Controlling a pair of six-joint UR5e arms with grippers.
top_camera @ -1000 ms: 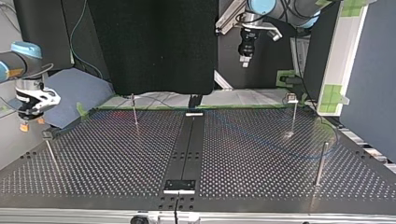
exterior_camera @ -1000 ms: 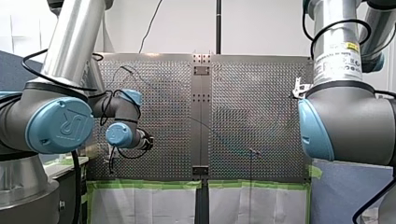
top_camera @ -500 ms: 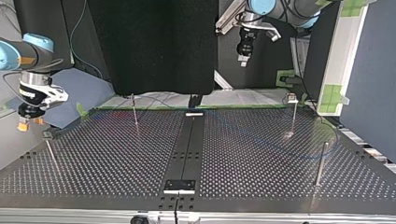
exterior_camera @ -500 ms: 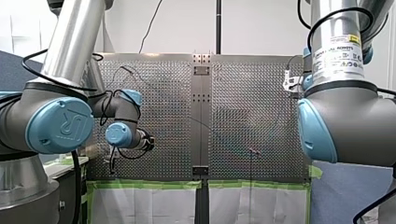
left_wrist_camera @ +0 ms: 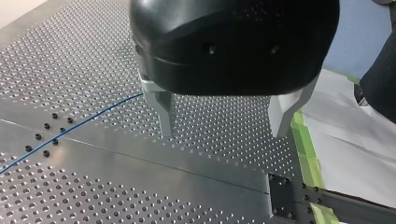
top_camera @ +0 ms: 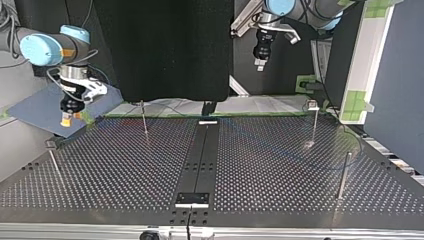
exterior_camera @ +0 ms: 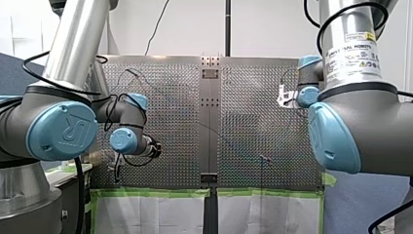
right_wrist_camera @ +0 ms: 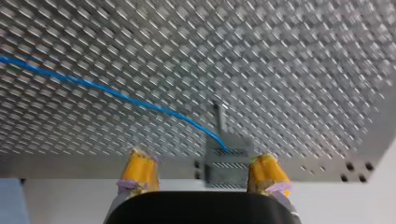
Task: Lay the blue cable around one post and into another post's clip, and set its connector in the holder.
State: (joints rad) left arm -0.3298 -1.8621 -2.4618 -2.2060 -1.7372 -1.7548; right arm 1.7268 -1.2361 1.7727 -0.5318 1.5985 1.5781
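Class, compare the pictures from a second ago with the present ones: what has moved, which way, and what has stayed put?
My right pincer has swung in from the top view's left edge toward the middle, nearer the table; it is open and holds nothing. My left pincer, also open, has stayed where it was. The posts and the blue cable look unchanged.

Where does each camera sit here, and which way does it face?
Front: behind and above the arms, facing over the perforated table; my left arm left, my right arm right.
Top: across the table, facing the arms; my right gripper left, my left gripper right.
Left wrist: along its open gripper, onto the table.
Right wrist: along its yellow-padded gripper, onto the table.
Shared: both wrist views show the blue cable.
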